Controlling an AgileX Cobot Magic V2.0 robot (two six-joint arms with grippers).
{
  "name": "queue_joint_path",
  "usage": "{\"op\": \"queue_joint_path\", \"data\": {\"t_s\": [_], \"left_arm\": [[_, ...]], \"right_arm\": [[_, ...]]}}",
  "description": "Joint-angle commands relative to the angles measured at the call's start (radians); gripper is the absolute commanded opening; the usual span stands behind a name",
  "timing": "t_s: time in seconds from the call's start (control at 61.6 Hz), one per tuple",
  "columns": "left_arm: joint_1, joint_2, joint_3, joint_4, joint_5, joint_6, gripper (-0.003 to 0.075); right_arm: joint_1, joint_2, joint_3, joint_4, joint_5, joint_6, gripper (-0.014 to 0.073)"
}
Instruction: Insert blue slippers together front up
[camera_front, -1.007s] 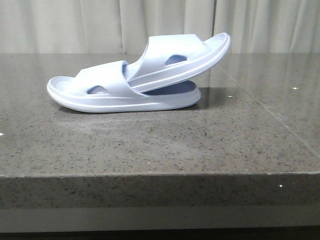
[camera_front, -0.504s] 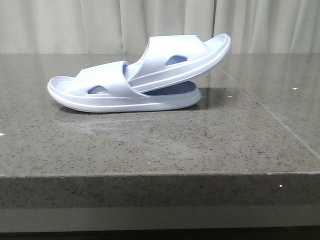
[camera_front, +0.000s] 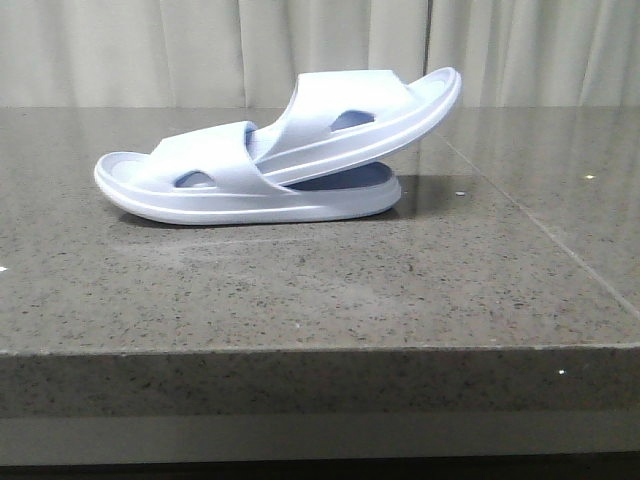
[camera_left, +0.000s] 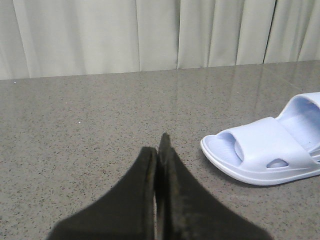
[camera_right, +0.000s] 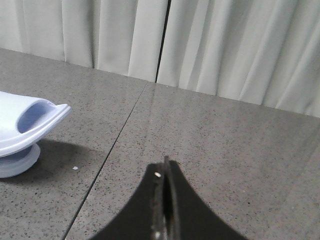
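Two pale lavender-blue slippers sit nested at the middle of the stone table. The lower slipper lies flat, soles down. The upper slipper is pushed under the lower one's strap and tilts up to the right. The lower slipper also shows in the left wrist view, and the raised end of the upper slipper shows in the right wrist view. My left gripper is shut and empty, to the left of the pair. My right gripper is shut and empty, to the right of the pair. Neither arm shows in the front view.
The grey speckled table has a front edge close to the camera. A thin seam runs across its right part. Pale curtains hang behind the table.
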Motion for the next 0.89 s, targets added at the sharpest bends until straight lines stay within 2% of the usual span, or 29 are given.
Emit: {"op": "queue_joint_path", "data": {"t_s": [0.0,0.634,0.699,0.78,0.877], "left_arm": [[-0.008,0.008,-0.025,-0.022,-0.083,-0.003,-0.0019],[-0.008,0.008,-0.021,-0.015,-0.085,-0.008,-0.0019],[-0.008,-0.008,-0.011,0.05,-0.085,-0.102,-0.0019],[-0.008,-0.036,0.013,0.197,-0.091,-0.296,-0.0019],[-0.008,-0.067,0.058,0.305,-0.134,-0.393,-0.0019]], "right_arm": [[-0.001,0.002,-0.026,0.007,-0.087,-0.007,-0.006],[-0.001,0.002,-0.026,0.007,-0.087,-0.007,-0.006],[-0.001,0.002,-0.026,0.007,-0.087,-0.007,-0.006],[-0.001,0.002,-0.026,0.007,-0.087,-0.007,-0.006],[-0.001,0.002,-0.026,0.007,-0.087,-0.007,-0.006]]}}
